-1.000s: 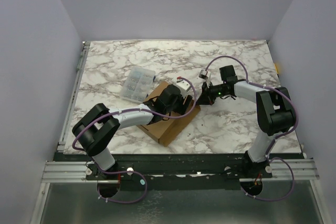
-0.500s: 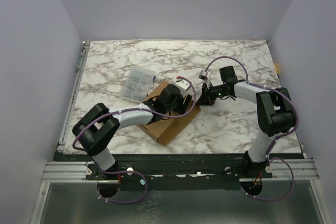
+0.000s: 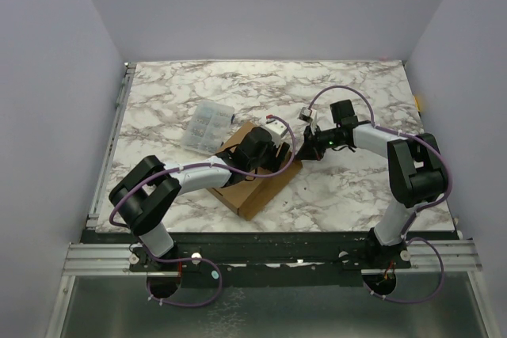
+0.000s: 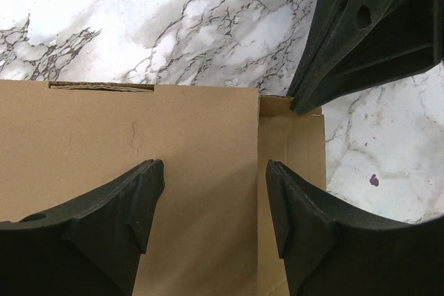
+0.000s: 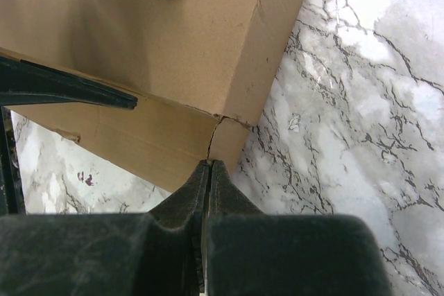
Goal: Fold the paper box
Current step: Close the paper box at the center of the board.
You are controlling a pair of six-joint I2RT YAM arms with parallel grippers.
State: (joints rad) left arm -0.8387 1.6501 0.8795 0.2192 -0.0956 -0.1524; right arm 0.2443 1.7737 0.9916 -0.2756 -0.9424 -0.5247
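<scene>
The paper box (image 3: pixel 252 189) lies folded into a shallow brown cardboard box in the middle of the marble table. My left gripper (image 3: pixel 277 161) hovers over its top panel (image 4: pixel 173 143) with its fingers spread wide, straddling the seam next to a narrow side flap (image 4: pixel 291 150); nothing is between them. My right gripper (image 3: pixel 305 153) is shut, with its tips (image 5: pixel 209 164) pressed against the box's side wall (image 5: pixel 159 46) at a small slit near the corner. The right gripper's dark body (image 4: pixel 368 32) shows just beyond the box's far edge in the left wrist view.
A small clear plastic compartment case (image 3: pixel 207 127) sits on the table just behind and left of the box. Marble tabletop (image 3: pixel 348 187) surrounds the box, and purple walls close in the sides. The left arm's cable loops above the box.
</scene>
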